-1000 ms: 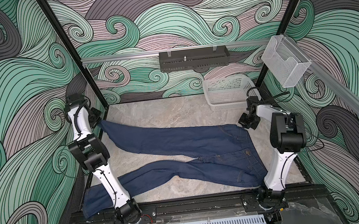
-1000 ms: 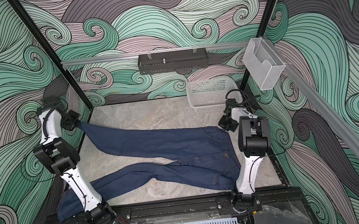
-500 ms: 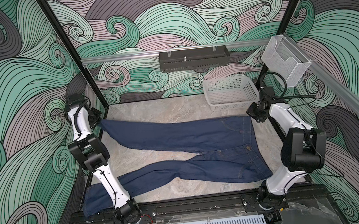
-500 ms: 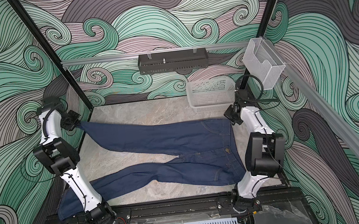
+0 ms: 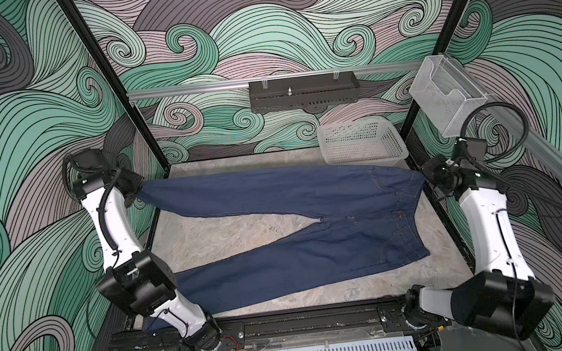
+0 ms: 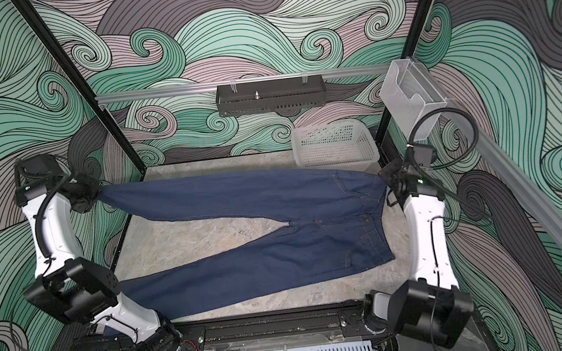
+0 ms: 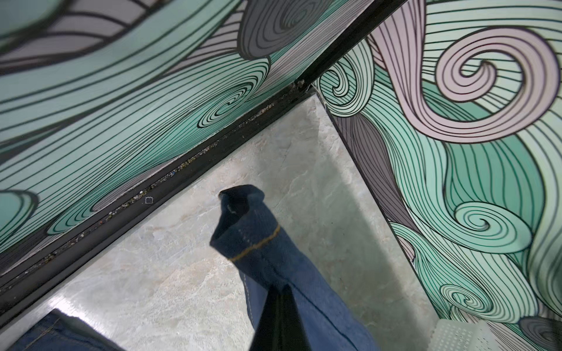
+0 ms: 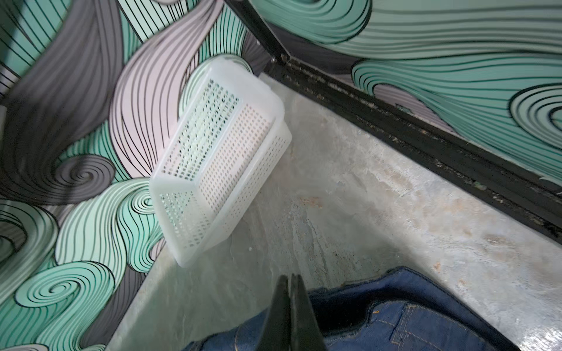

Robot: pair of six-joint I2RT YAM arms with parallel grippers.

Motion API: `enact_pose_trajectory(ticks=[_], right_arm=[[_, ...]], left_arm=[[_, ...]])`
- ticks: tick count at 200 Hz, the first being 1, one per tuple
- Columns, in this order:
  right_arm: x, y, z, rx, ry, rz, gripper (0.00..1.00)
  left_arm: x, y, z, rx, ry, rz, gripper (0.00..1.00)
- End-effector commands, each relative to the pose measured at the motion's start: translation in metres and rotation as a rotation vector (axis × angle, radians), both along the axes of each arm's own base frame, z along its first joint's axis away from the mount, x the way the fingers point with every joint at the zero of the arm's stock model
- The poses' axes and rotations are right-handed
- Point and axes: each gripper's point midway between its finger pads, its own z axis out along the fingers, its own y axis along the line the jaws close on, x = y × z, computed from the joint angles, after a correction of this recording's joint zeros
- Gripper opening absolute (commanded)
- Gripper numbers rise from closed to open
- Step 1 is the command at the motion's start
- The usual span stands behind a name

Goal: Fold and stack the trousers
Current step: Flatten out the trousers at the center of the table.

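Denim trousers [image 5: 292, 196] are lying on the table [image 5: 242, 231] in a top view; my left gripper [image 5: 135, 195] and right gripper [image 5: 425, 176] are pulling 1 leg taut, probably for folding. Left wrist: jaws are pinching the hem [image 7: 252, 243]. Right wrist: jaws are pinching the waistband [image 8: 380, 291].

White arms wearing black joints
White-shelled left arm [image 5: 112, 221] and right arm [image 5: 488, 219] are trailing black cables [image 5: 493, 105]; slim black left tool [image 7: 279, 317] and right tool [image 8: 290, 314] are tapering.
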Motion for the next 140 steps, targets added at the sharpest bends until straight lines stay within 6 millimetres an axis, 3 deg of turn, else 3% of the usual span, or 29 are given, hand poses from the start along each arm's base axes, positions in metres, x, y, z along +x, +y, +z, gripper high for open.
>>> enact_pose_trajectory(ticks=[1, 37, 75, 108, 140], right_arm=[[-0.006, -0.020, 0.001, 0.001, -0.012, -0.066, 0.00], [0.002, -0.039, -0.004, -0.006, 0.009, -0.099, 0.00], [0.029, -0.046, -0.042, 0.038, 0.075, -0.101, 0.00], [0.064, -0.044, -0.070, 0.005, 0.123, -0.096, 0.00], [0.110, -0.044, -0.100, -0.022, 0.188, -0.084, 0.00]], left_arm=[[0.013, 0.002, -0.007, -0.011, -0.030, -0.027, 0.00], [0.031, -0.006, -0.033, -0.070, 0.018, -0.063, 0.00], [0.073, -0.022, -0.060, -0.064, 0.070, -0.126, 0.00], [0.104, -0.018, -0.080, -0.040, 0.115, -0.128, 0.00], [0.134, -0.010, -0.095, -0.015, 0.148, -0.133, 0.00]])
